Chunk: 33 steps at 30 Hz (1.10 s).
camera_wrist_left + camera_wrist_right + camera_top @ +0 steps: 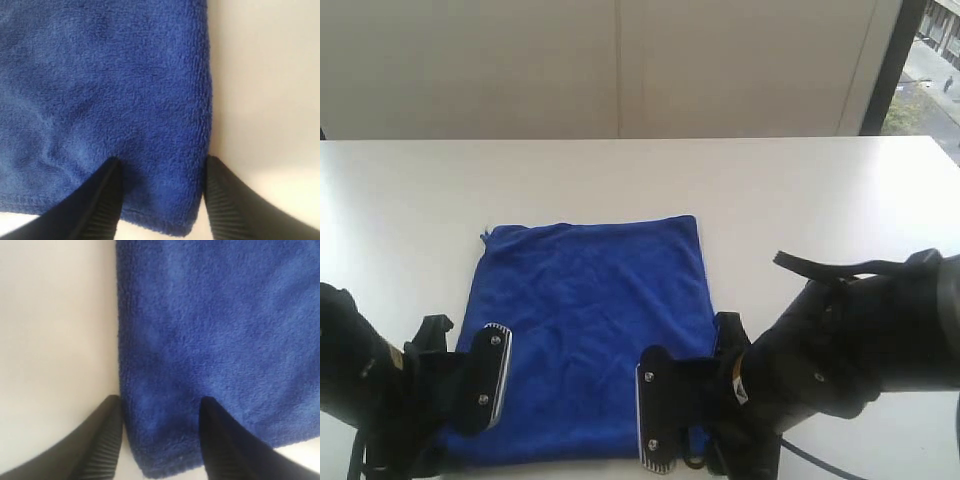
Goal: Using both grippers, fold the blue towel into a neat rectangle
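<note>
Starts nearest, at the near edge, with the left claw (162, 167) spread wide across the near left corner of the towel (100, 90): one finger on the pile, the other just off the side hem over bare tabletop (270, 75). Pinching nothing yet. Same picture on the other side with the right claw (160, 405), likewise spread, one finger on cloth, one beside the hem.

Looks like the grab before the fold. So: press both down low enough to work a tip under the hem, then close on cloth only, never on tabletop. Bite deep enough to catch the whole corner; cannot tell from here whether single or doubled. Match the two grips, same depth in from the hem, or risk a skewed fold.

Further out, lies flat and fairly square in the middle of the tabletop, with a slight ripple along the far edge. Lift both corners together, keep the span between them taut, carry straight towards that far edge, land hem on hem. No tugging sideways on soft pile like this.
</note>
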Available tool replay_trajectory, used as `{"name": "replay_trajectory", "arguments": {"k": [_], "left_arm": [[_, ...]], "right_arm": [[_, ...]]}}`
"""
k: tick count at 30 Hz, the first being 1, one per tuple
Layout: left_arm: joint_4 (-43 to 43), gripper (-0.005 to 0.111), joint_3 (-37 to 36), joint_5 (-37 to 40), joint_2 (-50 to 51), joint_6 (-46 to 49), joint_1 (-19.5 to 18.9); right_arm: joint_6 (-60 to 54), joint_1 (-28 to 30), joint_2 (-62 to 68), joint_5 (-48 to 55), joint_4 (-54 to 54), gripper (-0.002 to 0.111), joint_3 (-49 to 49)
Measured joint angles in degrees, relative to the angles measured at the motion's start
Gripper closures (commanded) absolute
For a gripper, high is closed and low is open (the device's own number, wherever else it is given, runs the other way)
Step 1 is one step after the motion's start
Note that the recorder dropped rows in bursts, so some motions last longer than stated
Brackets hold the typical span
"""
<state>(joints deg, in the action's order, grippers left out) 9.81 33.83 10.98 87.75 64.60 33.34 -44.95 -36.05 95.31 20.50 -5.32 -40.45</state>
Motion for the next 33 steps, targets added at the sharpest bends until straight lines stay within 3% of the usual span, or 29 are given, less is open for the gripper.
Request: {"name": "replay_trajectory", "arguments": {"k": [4,8,28,33], "left_arm": [[0.2,0.09,0.0,0.2,0.3,0.0,0.0],[0.2,0.107,0.0,0.2,0.4,0.0,0.0],[-0.3,0.107,-0.1,5.4,-9.7,0.0,0.0],[-0.3,0.107,-0.1,10.2,-11.3,0.0,0.0]], "right_arm": [[0.0,0.0,0.1,1.3,-0.1,0.096,0.0],[0.0,0.0,0.2,1.4,-0.1,0.108,0.1],[0.0,0.0,-9.2,14.8,-0.8,0.108,-3.3],[0.0,0.0,-9.2,19.2,-0.8,0.108,-3.6]]}}
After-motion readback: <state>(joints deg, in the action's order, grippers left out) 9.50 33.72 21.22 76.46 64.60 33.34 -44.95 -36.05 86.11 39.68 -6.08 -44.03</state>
